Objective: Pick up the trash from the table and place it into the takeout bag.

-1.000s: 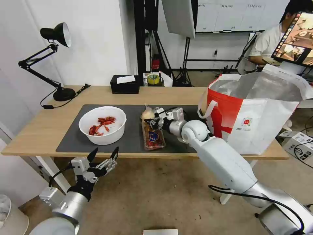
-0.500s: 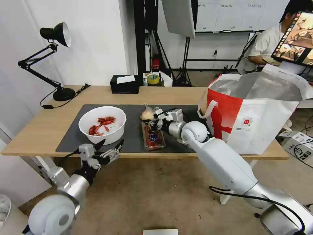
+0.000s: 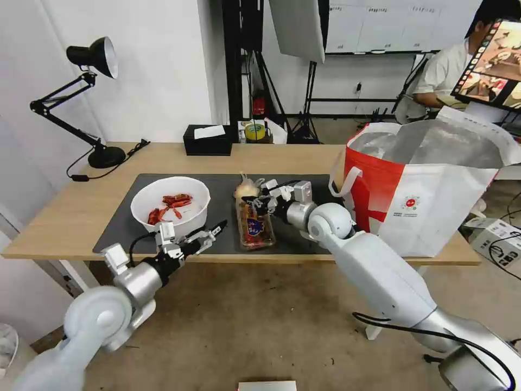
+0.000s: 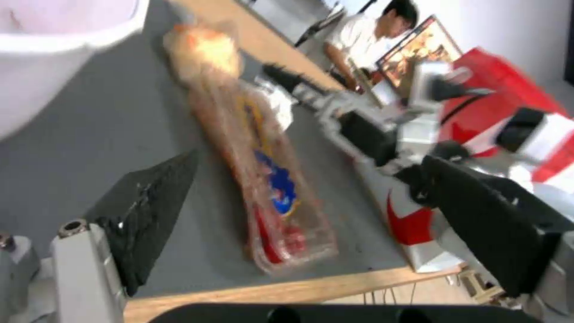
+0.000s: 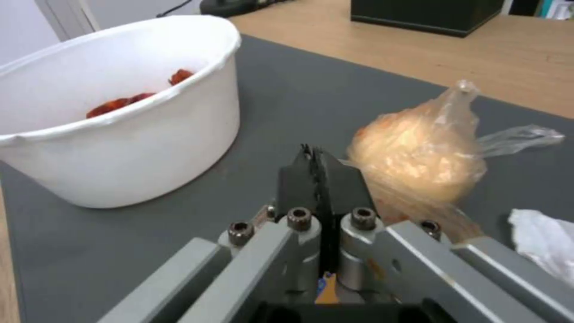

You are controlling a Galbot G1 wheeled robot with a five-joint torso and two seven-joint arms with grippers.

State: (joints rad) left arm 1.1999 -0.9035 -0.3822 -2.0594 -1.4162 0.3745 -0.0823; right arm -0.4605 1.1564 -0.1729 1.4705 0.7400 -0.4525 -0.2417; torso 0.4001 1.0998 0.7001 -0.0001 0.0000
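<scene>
Fingers of right gripper (image 5: 315,167) pressed together over clamshell box (image 3: 254,227) mid-mat, knotted bag (image 5: 419,154) just beyond; left gripper (image 3: 209,235) spread wide at table (image 3: 65,217) near edge, beside white bowl (image 3: 171,206) of red shells; takeout bag (image 3: 429,184) right, open

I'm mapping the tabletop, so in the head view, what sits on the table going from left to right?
Black desk lamp → white round bowl of red shells → clear plastic clamshell box, with the right end effector shut over its far end → big white takeout bag with red side panel.
</scene>
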